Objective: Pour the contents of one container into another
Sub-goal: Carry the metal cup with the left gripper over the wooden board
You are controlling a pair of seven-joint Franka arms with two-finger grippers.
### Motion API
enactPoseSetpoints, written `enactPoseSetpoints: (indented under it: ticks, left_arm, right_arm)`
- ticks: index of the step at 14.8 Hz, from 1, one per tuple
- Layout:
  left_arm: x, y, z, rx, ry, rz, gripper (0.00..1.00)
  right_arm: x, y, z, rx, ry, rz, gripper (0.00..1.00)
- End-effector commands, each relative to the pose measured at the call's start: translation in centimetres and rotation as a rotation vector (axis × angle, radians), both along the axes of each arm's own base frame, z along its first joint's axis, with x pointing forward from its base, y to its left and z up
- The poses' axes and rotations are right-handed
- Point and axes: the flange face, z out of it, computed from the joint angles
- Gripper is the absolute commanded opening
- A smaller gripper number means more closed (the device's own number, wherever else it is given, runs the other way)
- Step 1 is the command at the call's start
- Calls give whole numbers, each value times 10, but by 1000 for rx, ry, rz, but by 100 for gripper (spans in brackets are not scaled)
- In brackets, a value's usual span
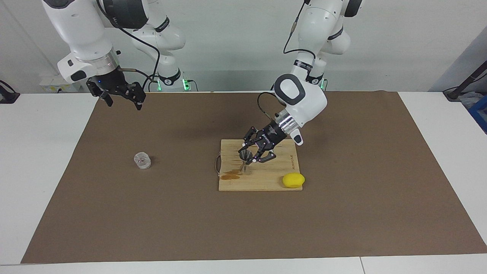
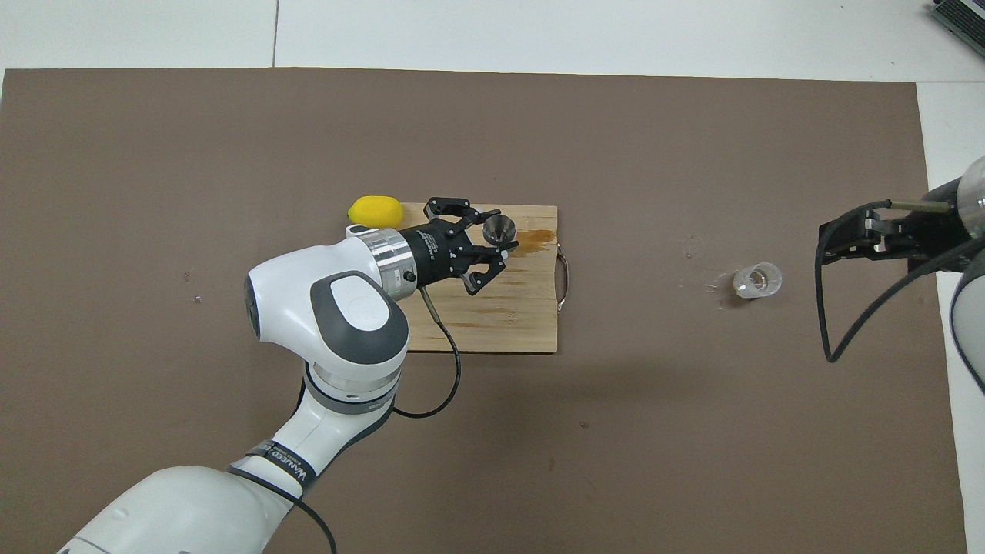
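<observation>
The metal jigger point(image 1: 245, 156) is held in the air above the wooden cutting board point(image 1: 266, 180). My left gripper point(image 1: 250, 153) grips it, with one finger on each side of the jigger's upper cone. In the overhead view the jigger point(image 2: 499, 228) sits between the tips of the left gripper point(image 2: 501, 231). The clear glass tumbler point(image 1: 142, 160) stands alone on the brown mat toward the right arm's end, also seen from overhead point(image 2: 758, 279). My right gripper point(image 1: 123, 103) waits open and empty, raised over the mat's edge, apart from the tumbler.
A yellow lemon point(image 1: 293, 180) lies at the board's corner, farther from the robots than the left gripper. A brown wet stain point(image 1: 231, 176) marks the board. The board's metal handle point(image 1: 217, 163) faces the tumbler.
</observation>
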Motion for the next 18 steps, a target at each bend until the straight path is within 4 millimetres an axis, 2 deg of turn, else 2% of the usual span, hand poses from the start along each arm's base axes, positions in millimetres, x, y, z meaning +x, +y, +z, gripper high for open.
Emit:
enactPoseSetpoints:
  ticks: [1,8,16,17,18]
  left_arm:
    - [-3,-9,1,-3,-26,11,0]
    - [-10,-18,1,10,-41,3,0]
    - [-11,-17,-5,26,-52,-7,0]
    - [-10,-17,-5,26,-51,-3,11]
    - [-10,-16,-4,17,-44,14,69]
  right_arm:
    - [-5,-4,1,23,-3,17,100]
    - [-3,-5,1,23,-13,-2,100]
    - [0,-13,-4,18,-20,-137,100]
    - [1,-13,-5,16,-18,-173,100]
    - [2,-15,-7,14,-17,-212,100]
